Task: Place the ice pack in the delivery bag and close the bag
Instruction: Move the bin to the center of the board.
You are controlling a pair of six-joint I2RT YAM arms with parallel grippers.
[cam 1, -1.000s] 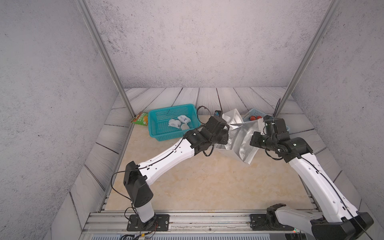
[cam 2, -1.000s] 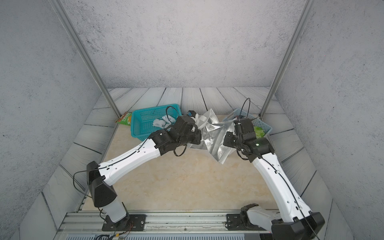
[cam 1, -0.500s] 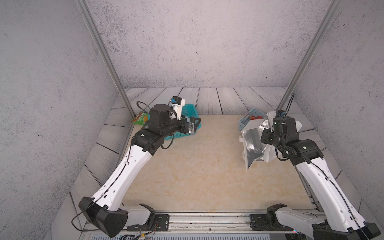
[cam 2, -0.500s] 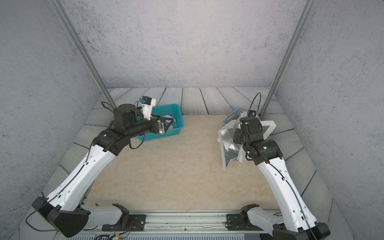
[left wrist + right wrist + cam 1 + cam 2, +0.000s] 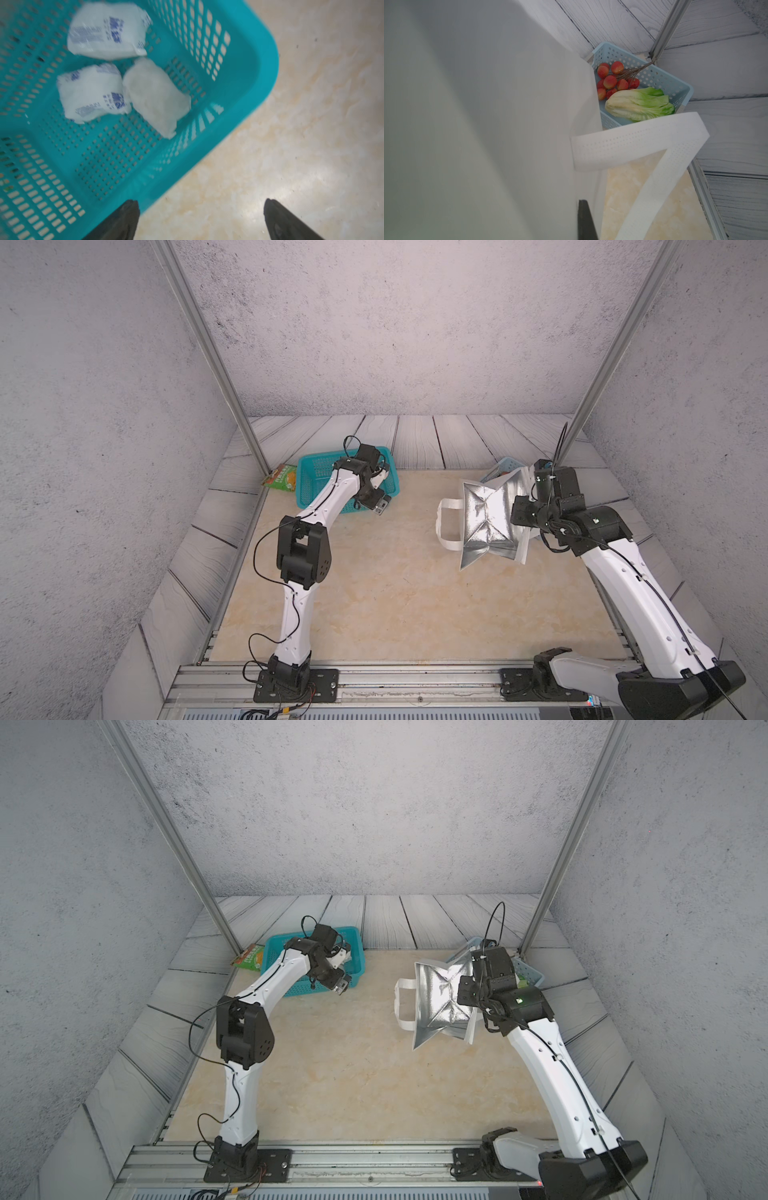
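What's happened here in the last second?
The left gripper let go of the bag, opened, and swung away to the teal basket holding the ice packs. The bag is now held by the right gripper alone, which kept its grip in roughly the same spot. The teal basket and the pale blue basket stayed put.

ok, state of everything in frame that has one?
delivery bag: upright, mouth open, nothing seen inside
right gripper: shut on delivery bag wall
left gripper: open, empty, at teal basket
ice packs: three, lying in teal basket
pale blue basket: holds lettuce, red fruit
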